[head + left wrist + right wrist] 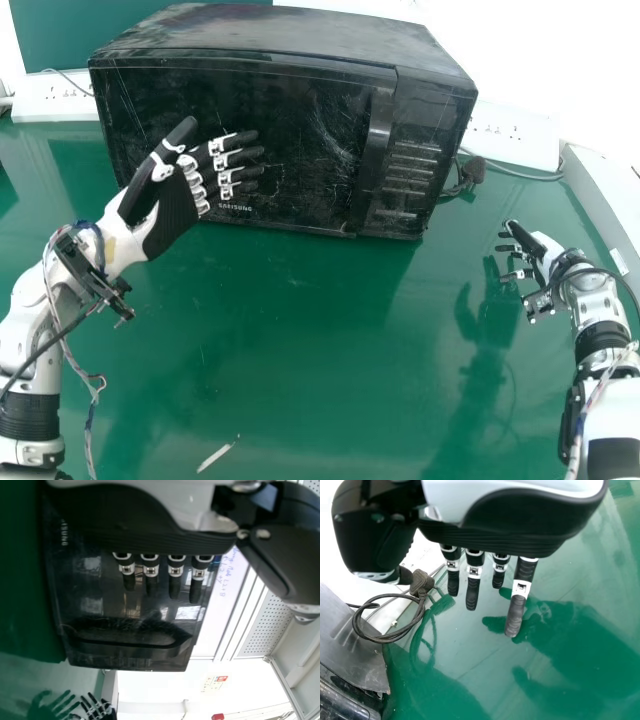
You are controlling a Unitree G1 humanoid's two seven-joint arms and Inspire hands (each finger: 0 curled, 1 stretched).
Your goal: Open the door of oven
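Oven door (pixel 290 140): looks shut, eleven o'clock from the middle of your head view, its face turned towards you, which suits a pull from the front.
Handle (pixel 378 130): upright bar at one o'clock, beside the control panel (pixel 410 160); likely the free edge, so your pull belongs there.
Left hand (pixel 172 215): ten o'clock, in front of the door, fingers wide and straight, holding nothing; probably kept open so they can hook the bar, which lies apart from them.
Right hand (pixel 540 252): three o'clock, over the table (pixel 330 330), fingers loosely extended, empty; seemingly parked clear of the door's swing.
Plug (pixel 421 583): two o'clock, beside the oven; you should keep the right hand off its cord (pixel 382 641).
Next: bring the left hand across to the handle.
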